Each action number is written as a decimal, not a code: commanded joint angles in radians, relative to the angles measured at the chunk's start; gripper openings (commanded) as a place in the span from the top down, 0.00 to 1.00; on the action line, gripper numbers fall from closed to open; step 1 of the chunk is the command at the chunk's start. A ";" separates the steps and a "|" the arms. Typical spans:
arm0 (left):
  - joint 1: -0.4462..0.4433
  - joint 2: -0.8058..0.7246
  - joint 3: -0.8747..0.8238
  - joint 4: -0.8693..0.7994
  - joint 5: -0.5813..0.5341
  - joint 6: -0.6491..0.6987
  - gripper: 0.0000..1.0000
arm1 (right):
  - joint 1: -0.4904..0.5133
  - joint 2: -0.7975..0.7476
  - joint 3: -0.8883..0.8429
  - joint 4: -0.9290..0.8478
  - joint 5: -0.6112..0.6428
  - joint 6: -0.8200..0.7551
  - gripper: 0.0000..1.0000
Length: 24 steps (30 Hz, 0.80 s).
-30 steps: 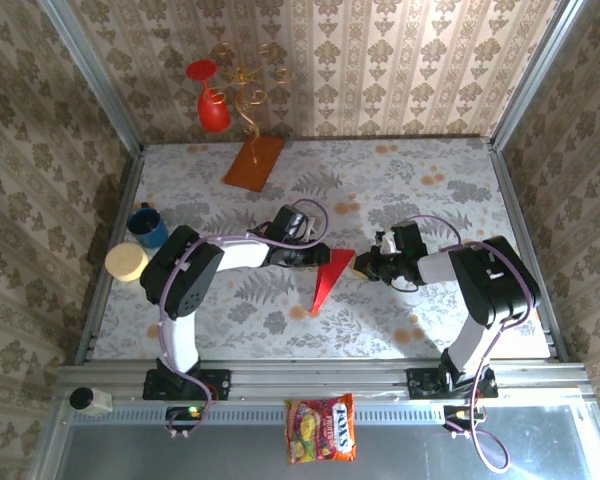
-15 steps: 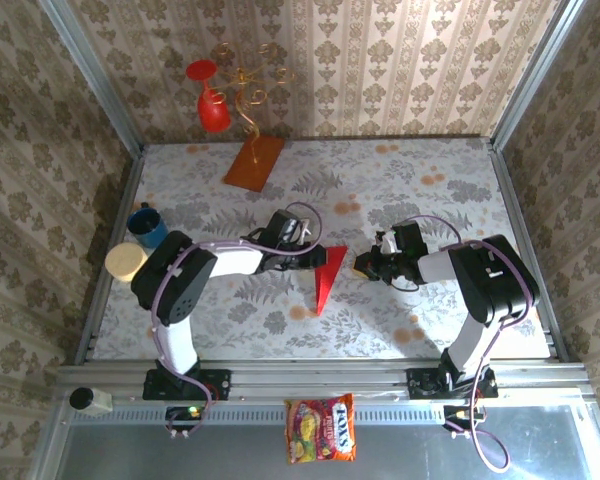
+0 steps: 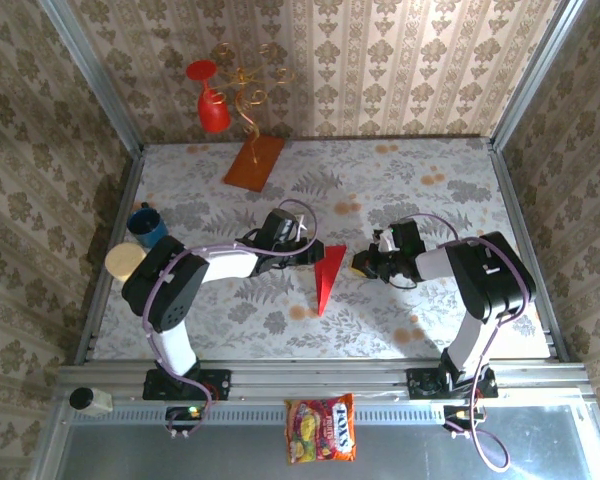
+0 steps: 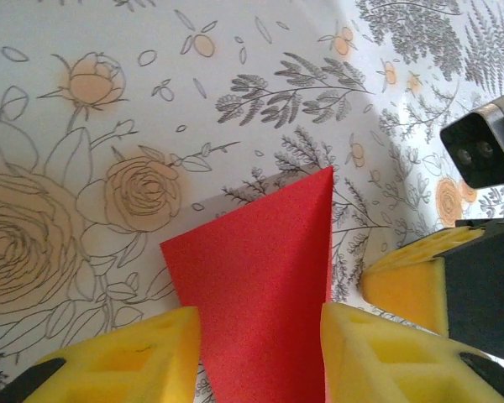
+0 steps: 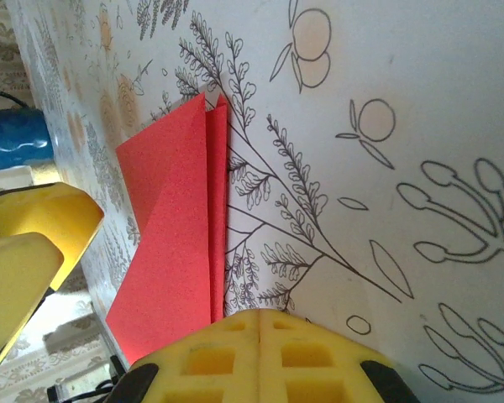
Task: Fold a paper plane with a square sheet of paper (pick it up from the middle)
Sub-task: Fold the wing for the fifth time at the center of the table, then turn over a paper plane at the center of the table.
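My left fingers parted either side of the wide end of the paper plane, my right fingers clenched on nothing just beside its edge, plane flat on the floral table mid-front

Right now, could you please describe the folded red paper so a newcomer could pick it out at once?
On the floral-patterned table, look between the left gripper and the right gripper. There lies the slim bright red paper dart, sharp tip toward the near edge; the orange-brown rectangular board farther back is duller and blunt.
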State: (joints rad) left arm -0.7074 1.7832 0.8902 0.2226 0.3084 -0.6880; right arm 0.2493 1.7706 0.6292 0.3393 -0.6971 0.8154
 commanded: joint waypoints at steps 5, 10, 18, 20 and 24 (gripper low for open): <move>-0.003 0.066 0.051 -0.060 0.018 -0.017 0.58 | 0.048 0.074 0.020 -0.002 0.074 0.001 1.00; -0.007 0.102 0.087 -0.054 0.060 -0.019 0.58 | 0.053 0.077 0.023 -0.003 0.076 0.000 1.00; -0.020 0.057 0.049 0.029 0.095 -0.024 0.59 | 0.052 0.080 0.018 -0.006 0.079 -0.004 1.00; -0.020 0.044 0.020 0.094 0.118 -0.046 0.60 | 0.053 0.082 0.018 -0.006 0.080 -0.006 1.00; -0.025 0.027 -0.010 0.148 0.132 -0.069 0.62 | 0.053 0.088 0.016 -0.006 0.082 -0.009 1.00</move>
State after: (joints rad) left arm -0.7258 1.8484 0.9009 0.2993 0.4057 -0.7269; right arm 0.2630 1.7866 0.6487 0.3408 -0.6926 0.8188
